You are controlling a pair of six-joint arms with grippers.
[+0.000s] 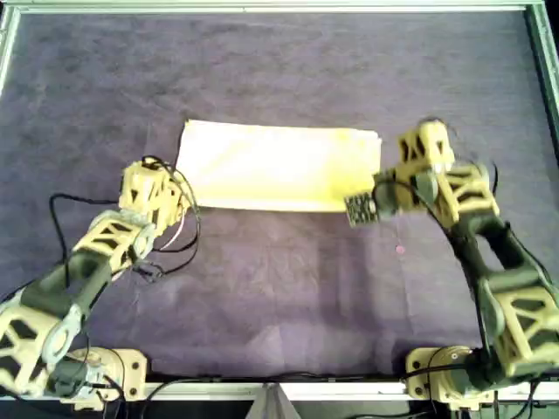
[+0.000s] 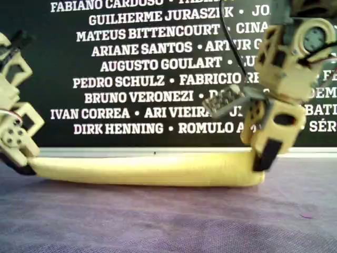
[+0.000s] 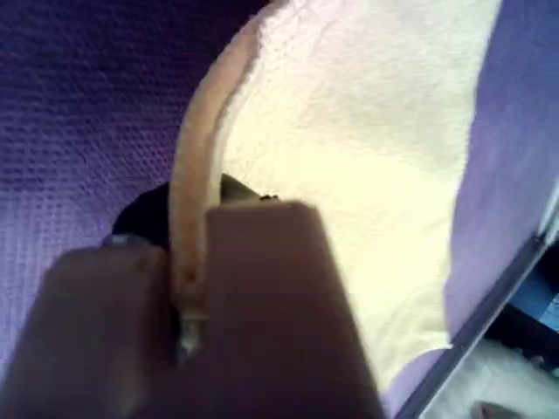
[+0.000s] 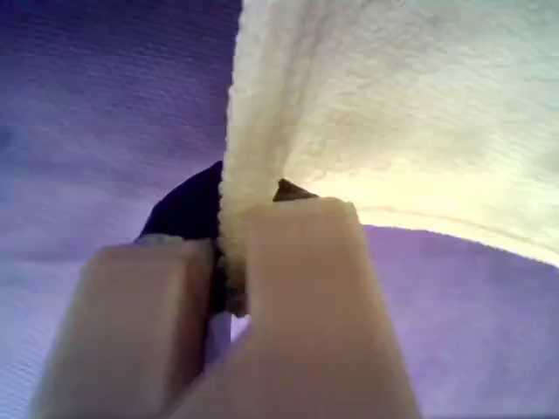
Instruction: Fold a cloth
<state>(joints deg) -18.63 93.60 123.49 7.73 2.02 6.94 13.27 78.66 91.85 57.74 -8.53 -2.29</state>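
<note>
The pale yellow cloth lies as a long folded rectangle across the middle of the dark purple mat. My left gripper sits at the cloth's near corner on the overhead view's left. In the left wrist view it is shut on the cloth's doubled edge. My right gripper is at the near corner on the overhead view's right. The right wrist view shows it shut on the cloth's edge. In the exterior view the cloth is a low strip between both arms.
A metal frame borders the mat on all sides. Both arm bases stand at the near edge in the overhead view. Loose cables hang by the left arm. A black banner with white names stands behind the table.
</note>
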